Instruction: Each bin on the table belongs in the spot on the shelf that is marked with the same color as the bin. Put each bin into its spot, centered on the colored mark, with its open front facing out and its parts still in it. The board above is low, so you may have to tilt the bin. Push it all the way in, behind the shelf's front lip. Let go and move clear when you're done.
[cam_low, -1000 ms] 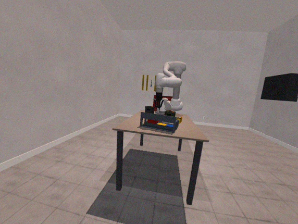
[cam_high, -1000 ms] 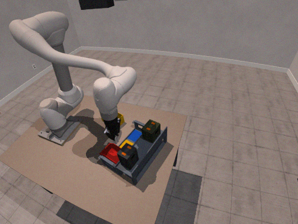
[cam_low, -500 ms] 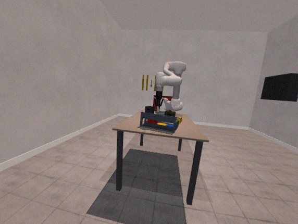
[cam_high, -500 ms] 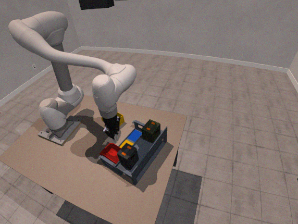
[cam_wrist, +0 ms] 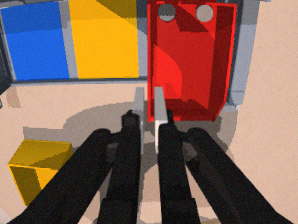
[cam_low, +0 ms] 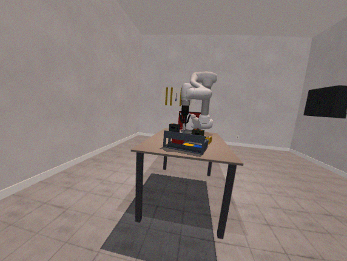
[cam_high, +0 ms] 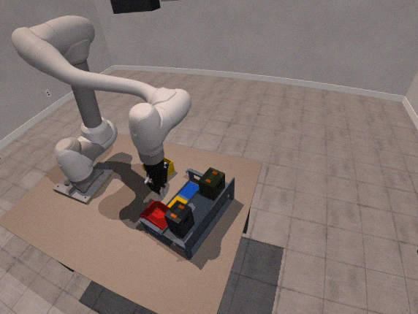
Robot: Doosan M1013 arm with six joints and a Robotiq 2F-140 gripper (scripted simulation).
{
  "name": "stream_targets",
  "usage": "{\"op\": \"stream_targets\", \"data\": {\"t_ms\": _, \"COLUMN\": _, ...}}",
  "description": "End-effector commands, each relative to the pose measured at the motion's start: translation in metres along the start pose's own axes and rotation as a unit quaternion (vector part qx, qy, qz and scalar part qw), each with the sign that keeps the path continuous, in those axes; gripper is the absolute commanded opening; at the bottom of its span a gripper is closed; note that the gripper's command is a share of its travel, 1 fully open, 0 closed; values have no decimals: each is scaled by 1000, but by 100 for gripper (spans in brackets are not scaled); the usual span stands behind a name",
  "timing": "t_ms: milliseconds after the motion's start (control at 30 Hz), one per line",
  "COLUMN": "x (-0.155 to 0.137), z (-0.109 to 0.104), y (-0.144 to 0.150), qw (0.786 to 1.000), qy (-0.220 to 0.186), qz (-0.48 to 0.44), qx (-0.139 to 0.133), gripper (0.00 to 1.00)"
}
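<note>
Red bin point(cam_high: 155, 214) point(cam_low: 178, 141) point(cam_wrist: 192, 65), open-topped, round parts inside, sits in shelf's end near tabletop's front edge. Yellow bin point(cam_high: 169, 168) point(cam_low: 208, 139) point(cam_wrist: 42, 155) lies nearer tabletop's far edge.

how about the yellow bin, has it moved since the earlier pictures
No, the yellow bin shows no visible shift either way against the shelf in the top view.
</note>
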State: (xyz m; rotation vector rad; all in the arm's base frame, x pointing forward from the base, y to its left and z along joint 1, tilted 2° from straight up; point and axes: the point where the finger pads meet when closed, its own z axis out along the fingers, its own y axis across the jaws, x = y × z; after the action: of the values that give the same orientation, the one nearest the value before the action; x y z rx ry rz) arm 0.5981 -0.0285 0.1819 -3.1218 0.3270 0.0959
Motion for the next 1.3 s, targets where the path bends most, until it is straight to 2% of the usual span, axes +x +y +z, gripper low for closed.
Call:
{"op": "stream_targets", "data": {"t_ms": 0, "x": 0, "z": 0, "y": 0, "qw": 1000, "qy": 0, "qz": 0, "qx": 0, "gripper": 15}}
{"op": "stream_targets", "data": {"t_ms": 267, "x": 0, "z": 0, "y": 0, "qw": 1000, "qy": 0, "qz": 0, "qx": 0, "gripper": 15}}
{"op": "stream_targets", "data": {"t_ms": 300, "x": 0, "z": 0, "y": 0, "qw": 1000, "qy": 0, "qz": 0, "qx": 0, "gripper": 10}}
{"op": "stream_targets", "data": {"t_ms": 1267, "x": 0, "z": 0, "y": 0, "qw": 1000, "qy": 0, "qz": 0, "qx": 0, "gripper": 10}}
